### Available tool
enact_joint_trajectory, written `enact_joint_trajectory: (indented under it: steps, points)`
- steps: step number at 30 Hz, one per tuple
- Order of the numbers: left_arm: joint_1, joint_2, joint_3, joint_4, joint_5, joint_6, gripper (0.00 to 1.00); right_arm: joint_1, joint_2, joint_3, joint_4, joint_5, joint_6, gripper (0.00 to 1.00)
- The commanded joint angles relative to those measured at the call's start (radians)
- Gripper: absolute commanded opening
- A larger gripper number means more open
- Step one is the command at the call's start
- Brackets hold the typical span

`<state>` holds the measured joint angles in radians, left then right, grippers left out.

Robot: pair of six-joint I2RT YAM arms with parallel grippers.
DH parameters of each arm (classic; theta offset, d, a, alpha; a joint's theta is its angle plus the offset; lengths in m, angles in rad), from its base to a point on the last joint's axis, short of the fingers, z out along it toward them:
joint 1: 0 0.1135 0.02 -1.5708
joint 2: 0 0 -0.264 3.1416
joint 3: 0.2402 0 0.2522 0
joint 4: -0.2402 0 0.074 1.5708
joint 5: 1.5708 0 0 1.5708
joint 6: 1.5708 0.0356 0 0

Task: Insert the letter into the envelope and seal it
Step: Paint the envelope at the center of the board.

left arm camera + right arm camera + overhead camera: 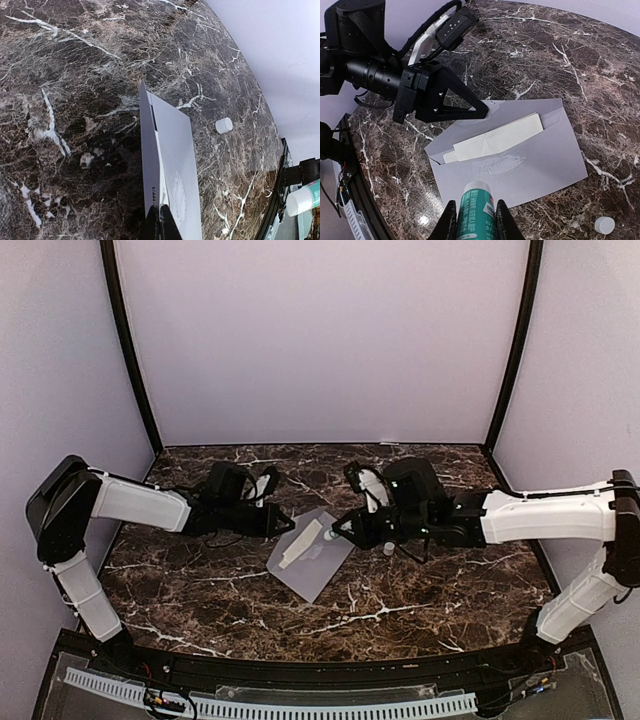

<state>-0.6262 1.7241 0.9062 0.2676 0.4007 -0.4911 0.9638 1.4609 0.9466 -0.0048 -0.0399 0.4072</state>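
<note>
The pale grey-lavender envelope (318, 565) lies in the middle of the table with its flap open, and it shows in the right wrist view (550, 160). The cream folded letter (495, 139) sits in its pocket, its top edge showing. A wet glue smear (498, 163) is on the envelope face below the opening. My left gripper (288, 524) is shut on the tip of the flap (150, 165). My right gripper (475, 210) is shut on a green glue stick (477, 197), its uncapped tip well above the envelope.
The white glue cap (388, 548) lies on the marble right of the envelope, also in the right wrist view (605, 225) and the left wrist view (224, 125). Lavender walls enclose the dark marble table (440, 590).
</note>
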Motion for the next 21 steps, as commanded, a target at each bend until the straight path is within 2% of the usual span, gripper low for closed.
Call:
enact_joint_trajectory:
  steps: [1, 10, 21]
  points:
    - [-0.004, -0.002, -0.01, -0.001, -0.035, -0.014, 0.0, 0.044, 0.086, 0.09, -0.024, 0.095, -0.045, 0.0]
    - [-0.004, 0.021, -0.01, 0.003, -0.022, -0.02, 0.0, 0.066, 0.289, 0.206, -0.063, 0.186, -0.078, 0.0]
    - [-0.003, 0.055, -0.001, 0.007, 0.002, -0.024, 0.0, 0.067, 0.406, 0.262, -0.042, 0.217, -0.116, 0.0]
